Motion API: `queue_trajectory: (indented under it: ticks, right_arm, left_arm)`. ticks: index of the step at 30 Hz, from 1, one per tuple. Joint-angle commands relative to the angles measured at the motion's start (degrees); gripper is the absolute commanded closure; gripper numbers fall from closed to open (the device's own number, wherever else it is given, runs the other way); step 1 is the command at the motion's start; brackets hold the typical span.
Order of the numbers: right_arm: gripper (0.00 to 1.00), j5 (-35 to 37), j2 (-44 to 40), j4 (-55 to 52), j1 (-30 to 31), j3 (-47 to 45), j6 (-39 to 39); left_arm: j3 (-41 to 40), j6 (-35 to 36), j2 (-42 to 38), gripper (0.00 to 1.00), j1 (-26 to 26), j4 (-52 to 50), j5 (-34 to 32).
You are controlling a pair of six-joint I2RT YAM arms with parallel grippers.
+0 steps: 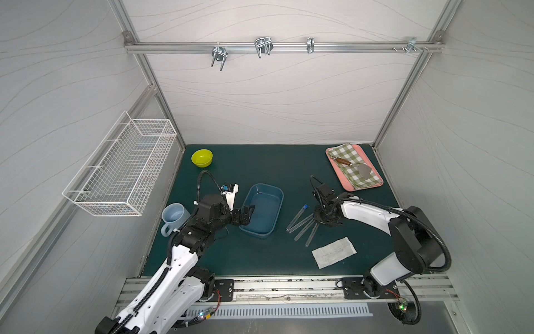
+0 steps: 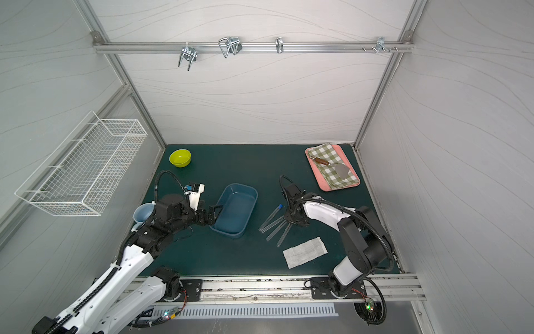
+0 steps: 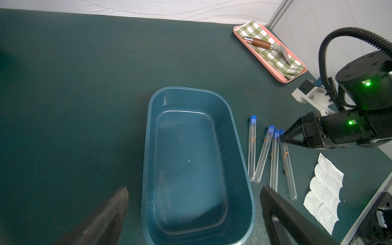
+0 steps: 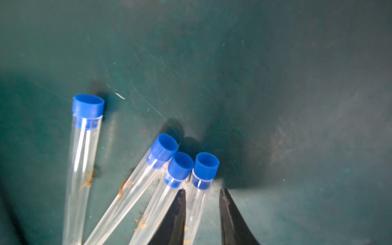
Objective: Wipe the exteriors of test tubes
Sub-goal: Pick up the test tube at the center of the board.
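Several clear test tubes (image 1: 296, 218) (image 2: 270, 218) with blue caps lie fanned on the green mat, right of the blue tray (image 1: 277, 196). Orange-brown specks (image 4: 87, 182) show on them. My right gripper (image 4: 202, 191) (image 1: 313, 219) is down at their capped ends. Its jaws straddle the outermost tube (image 4: 198, 199) just below the cap, one finger against it and a gap at the other. My left gripper (image 3: 194, 188) (image 1: 248, 214) hangs wide open over the tray's near end, holding nothing. A white wipe (image 1: 333, 251) (image 3: 324, 191) lies flat near the front edge.
A pink tray (image 1: 332, 164) at the back right holds a checked cloth and a brown-handled metal tool (image 1: 345, 161). A yellow-green bowl (image 1: 202, 158) sits back left, a pale blue mug (image 1: 173, 217) by my left arm. A wire basket (image 1: 121, 167) hangs on the left wall.
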Motion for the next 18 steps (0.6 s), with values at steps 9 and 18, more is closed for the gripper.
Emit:
queue_trajectory:
  ticks: [9,18]
  right_arm:
    - [0.74,1.3,4.4,-1.7,0.3,1.5,2.2]
    - [0.86,1.5,4.8,-1.9,0.2,1.5,2.2]
  left_arm:
    - [0.1,0.8,-0.9,0.02,-1.1,2.0,1.1]
    - [0.4,1.1,-1.2,0.02,-1.5,1.3,1.1]
